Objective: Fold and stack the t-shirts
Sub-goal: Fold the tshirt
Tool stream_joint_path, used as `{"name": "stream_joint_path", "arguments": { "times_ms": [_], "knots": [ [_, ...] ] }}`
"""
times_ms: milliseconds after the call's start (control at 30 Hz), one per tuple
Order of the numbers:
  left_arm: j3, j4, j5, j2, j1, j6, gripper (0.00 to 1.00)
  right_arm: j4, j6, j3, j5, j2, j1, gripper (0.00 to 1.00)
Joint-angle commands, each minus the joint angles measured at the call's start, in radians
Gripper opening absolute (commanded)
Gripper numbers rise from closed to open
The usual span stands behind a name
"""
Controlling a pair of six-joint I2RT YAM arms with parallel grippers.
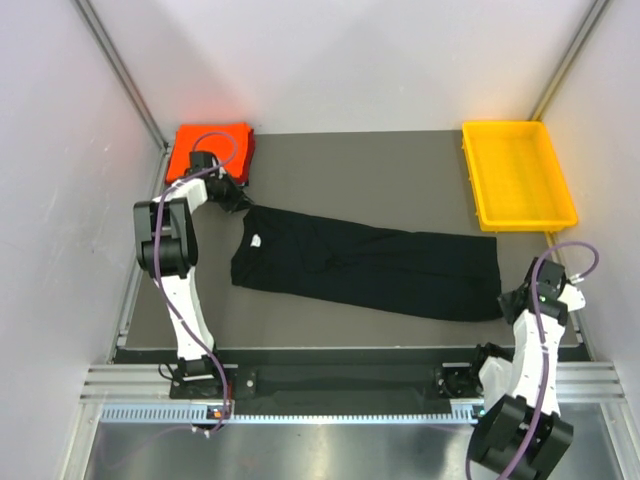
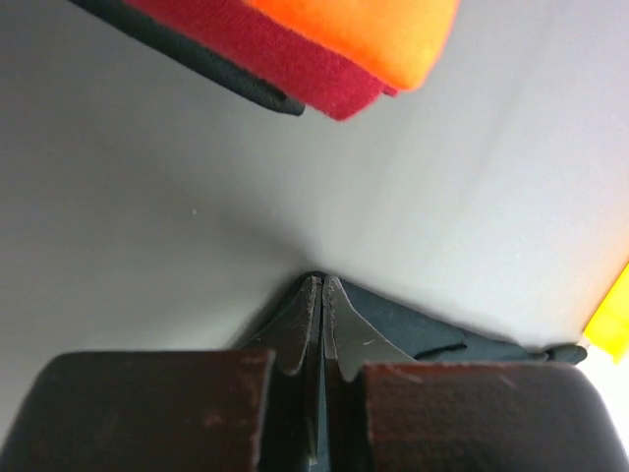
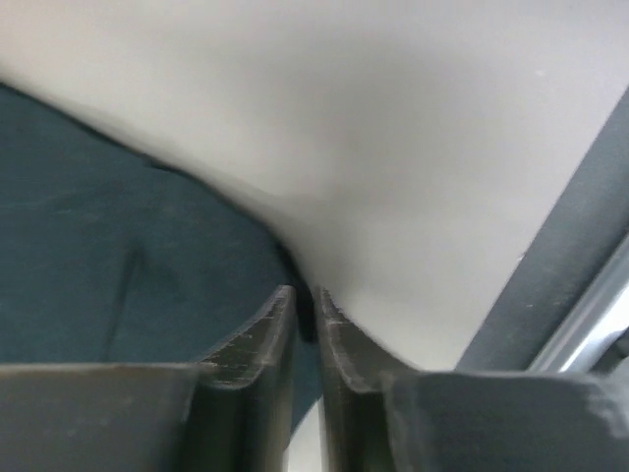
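The table (image 1: 340, 150) carries one black t-shirt (image 1: 370, 265), drawn out long from left-rear to right-front, folded narrow and lying fairly flat. A yellow tray (image 1: 520, 224) stands at the right rear. A stack of folded orange, red and black t-shirts (image 1: 205, 148) sits in the left rear corner.

Step in hand, as judged: the lengthwise fold, with the grippers at both ends of the garment. The next move calls for one end to be carried over the other, both arms lifting evenly so the cloth does not slip or bunch.

The left gripper (image 1: 232, 195) pinches the collar-end corner; the right gripper (image 1: 512, 300) is opening at the hem end. In both wrist views the jaws are at most a sliver open, by dark cloth. The white neck label (image 1: 256, 241) faces up, near the left gripper.
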Motion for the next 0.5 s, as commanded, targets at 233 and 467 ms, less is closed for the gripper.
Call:
{"name": "stream_joint_path", "arguments": {
  "times_ms": [233,467],
  "knots": [
    [0.107,0.083,-0.008,0.072,-0.047,0.011,0.00,-0.080,-0.030,0.181,-0.038,-0.026,-0.016,0.34],
    [0.176,0.169,-0.022,0.106,-0.098,-0.033,0.00,0.060,-0.077,0.225,-0.383,-0.026,-0.015,0.36]
  ]
}}
